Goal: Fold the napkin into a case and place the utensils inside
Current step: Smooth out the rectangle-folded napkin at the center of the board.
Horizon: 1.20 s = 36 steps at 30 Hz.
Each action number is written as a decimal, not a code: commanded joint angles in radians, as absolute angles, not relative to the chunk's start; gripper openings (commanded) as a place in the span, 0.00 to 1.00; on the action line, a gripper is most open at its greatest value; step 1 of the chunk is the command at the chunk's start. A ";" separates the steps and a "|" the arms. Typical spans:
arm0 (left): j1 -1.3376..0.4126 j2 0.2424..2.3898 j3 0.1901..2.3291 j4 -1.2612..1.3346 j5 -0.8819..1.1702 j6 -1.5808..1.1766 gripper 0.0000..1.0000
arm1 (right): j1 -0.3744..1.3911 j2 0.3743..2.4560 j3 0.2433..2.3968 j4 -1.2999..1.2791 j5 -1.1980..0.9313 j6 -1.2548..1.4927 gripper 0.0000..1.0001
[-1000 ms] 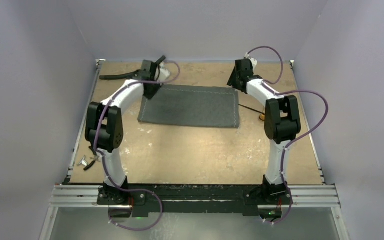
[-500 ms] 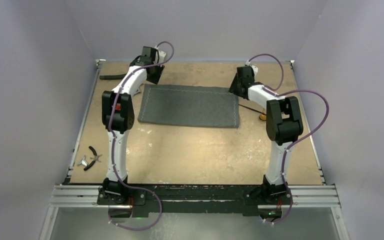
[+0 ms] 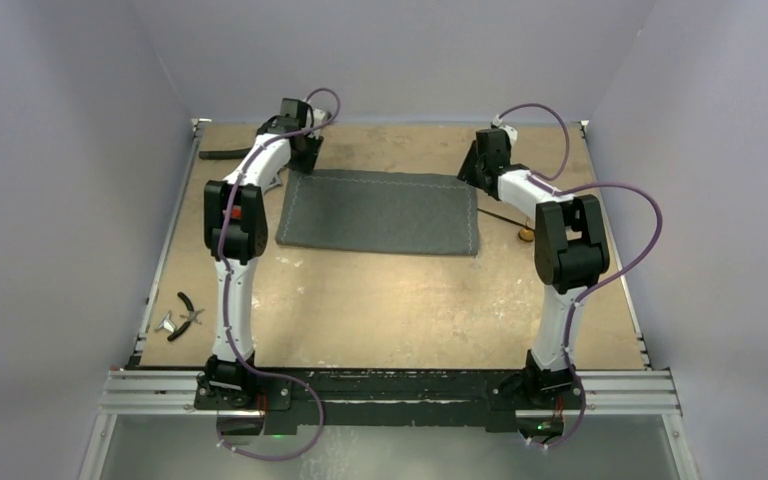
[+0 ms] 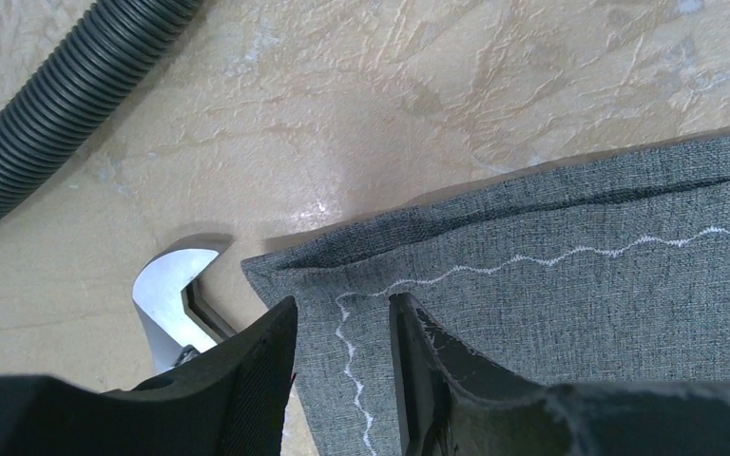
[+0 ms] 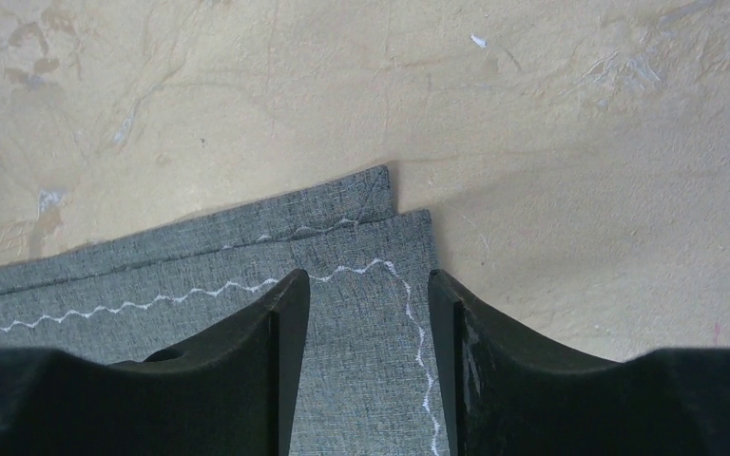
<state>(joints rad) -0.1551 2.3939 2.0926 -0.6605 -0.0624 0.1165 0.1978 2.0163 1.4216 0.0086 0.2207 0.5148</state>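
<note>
**Both end effectors at the napkin's far corners**

The napkin (image 3: 380, 212) lies flat and doubled on the far half of the counter (image 3: 390, 310). The left end effector (image 4: 342, 370), fingers spread and gripping nothing, sits over its far left corner, near a wrench (image 4: 166, 304) and a hose (image 4: 57, 104). The right end effector (image 5: 366, 361), likewise spread, sits over the far right corner. A gold utensil (image 3: 525, 235) lies just right of the napkin.

The napkin (image 3: 378, 212) lies on the counter's (image 3: 390, 300) far half. The left tool (image 4: 342, 309) is over its far-left corner and the right tool (image 5: 366, 285) over its far-right corner. A utensil (image 3: 525, 235) lies just right of it, and a hose (image 3: 222, 154) lies far left.
</note>
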 commanded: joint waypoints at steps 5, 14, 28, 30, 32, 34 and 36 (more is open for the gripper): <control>-0.146 2.425 2.143 -0.651 -0.035 0.067 0.38 | 0.186 1.952 1.433 0.038 0.219 0.504 0.50; -0.137 2.440 2.141 -0.648 -0.028 0.042 0.25 | 0.178 1.942 1.430 0.055 0.210 0.517 0.44; -0.137 2.353 2.037 -0.555 -0.082 0.034 0.00 | 0.169 1.971 1.430 0.063 0.203 0.529 0.41; -0.137 2.346 2.028 -0.548 -0.084 0.034 0.00 | 0.169 1.984 1.449 0.068 0.198 0.526 0.42; -0.137 2.336 2.021 -0.542 -0.084 0.032 0.00 | 0.169 2.015 1.490 0.064 0.184 0.525 0.42; -0.137 2.332 2.022 -0.539 -0.086 0.033 0.00 | 0.169 2.061 1.543 0.047 0.168 0.530 0.41; -0.137 2.325 2.020 -0.538 -0.088 0.034 0.00 | 0.169 2.100 1.585 0.044 0.156 0.532 0.38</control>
<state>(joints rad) -0.1497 2.4081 2.0304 -0.5735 -0.0635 0.0441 0.1719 2.0396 1.4818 0.0364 0.1902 0.5240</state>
